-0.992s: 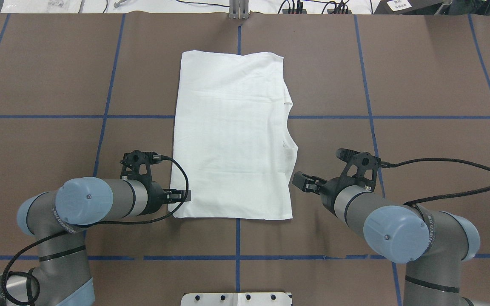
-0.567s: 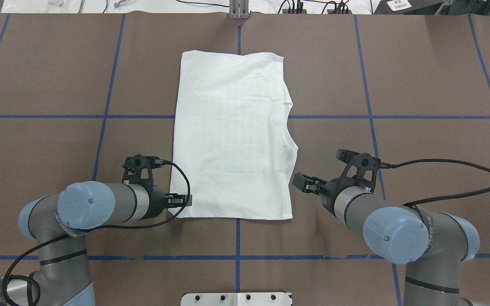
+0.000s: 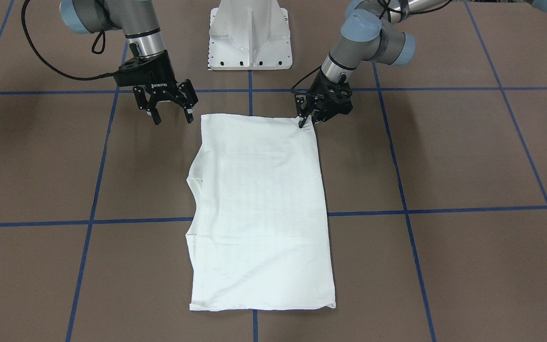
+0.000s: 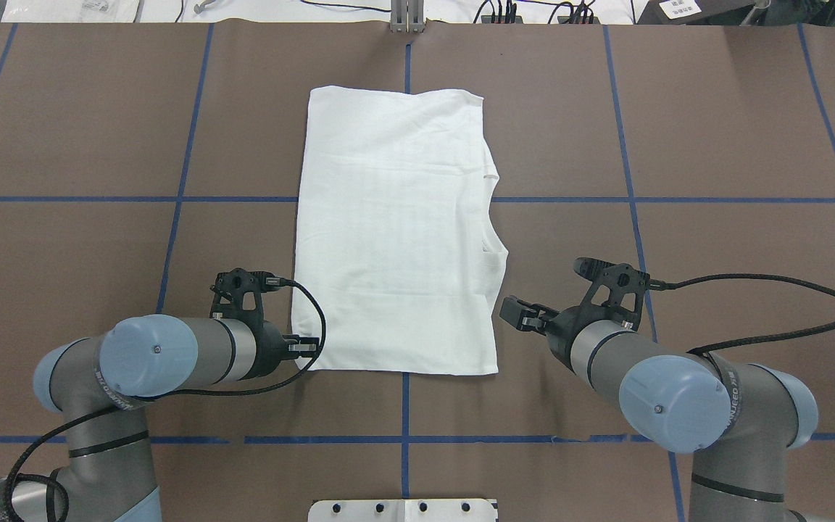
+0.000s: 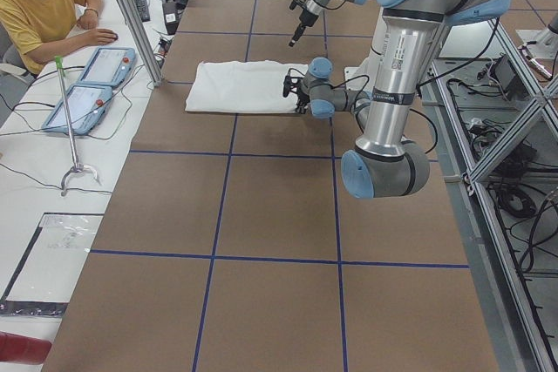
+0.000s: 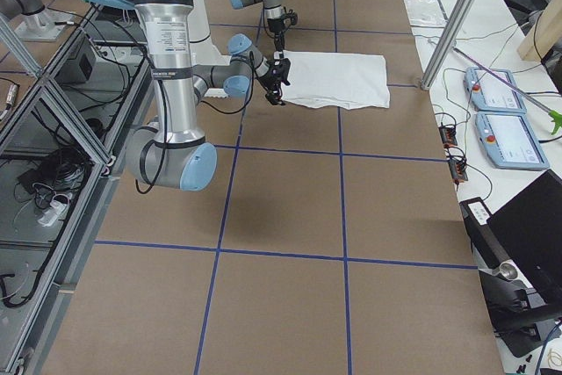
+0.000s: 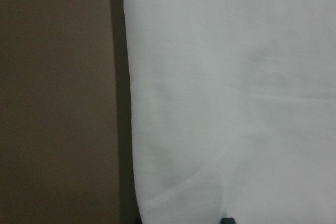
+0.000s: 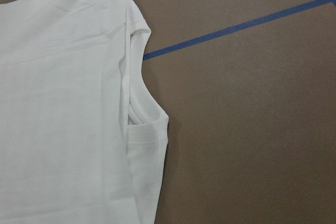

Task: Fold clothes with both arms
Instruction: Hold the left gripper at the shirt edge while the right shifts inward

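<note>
The clothes, one white shirt [image 4: 396,239] [image 3: 259,209], lie folded into a long rectangle at the middle of the brown table. A sleeve fold shows along its right edge in the right wrist view [image 8: 147,129]. My left gripper [image 4: 306,346] [image 3: 307,121] is low at the shirt's near left corner. In the left wrist view white cloth [image 7: 236,77] fills the right of the frame, and two fingertips [image 7: 227,219] show apart at the bottom. My right gripper [image 4: 515,313] [image 3: 171,114] stands open just beside the shirt's near right edge, apart from it.
The white pedestal [image 3: 249,33] [image 4: 403,510] stands at the table's near edge between the arms. Blue tape lines [image 4: 628,199] cross the brown cover. A person sits at a side table [image 5: 44,6] with two tablets [image 5: 96,67] beyond the far edge.
My left gripper has moved only slightly towards the robot, still at the shirt's near left corner. The right gripper has stayed where it was. The shirt lies as before.
</note>
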Available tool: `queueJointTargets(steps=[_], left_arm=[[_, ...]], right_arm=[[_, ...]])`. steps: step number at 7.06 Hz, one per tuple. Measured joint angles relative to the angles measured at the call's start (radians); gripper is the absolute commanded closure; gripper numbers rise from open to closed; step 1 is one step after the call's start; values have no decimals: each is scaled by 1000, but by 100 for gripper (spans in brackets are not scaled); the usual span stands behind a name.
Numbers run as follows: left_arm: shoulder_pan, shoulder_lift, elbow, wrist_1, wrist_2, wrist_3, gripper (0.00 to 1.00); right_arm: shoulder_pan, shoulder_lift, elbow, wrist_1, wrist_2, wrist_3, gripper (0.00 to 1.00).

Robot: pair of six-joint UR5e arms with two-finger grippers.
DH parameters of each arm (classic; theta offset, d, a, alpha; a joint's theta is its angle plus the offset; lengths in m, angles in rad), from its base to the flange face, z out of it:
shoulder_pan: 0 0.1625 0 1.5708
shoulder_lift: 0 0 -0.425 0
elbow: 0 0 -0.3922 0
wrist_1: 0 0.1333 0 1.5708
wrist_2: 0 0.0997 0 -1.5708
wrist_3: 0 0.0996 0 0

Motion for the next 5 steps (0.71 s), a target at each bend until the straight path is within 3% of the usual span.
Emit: queueJointTargets(steps=[2,5], left_arm=[[0,-2,-8,0,0,0,100],[0,-5,-13,0,2,0,100]], right_arm=[[-13,10,-2,-2,-1,51,3],[-54,97,-48,-75,-6,331,3]])
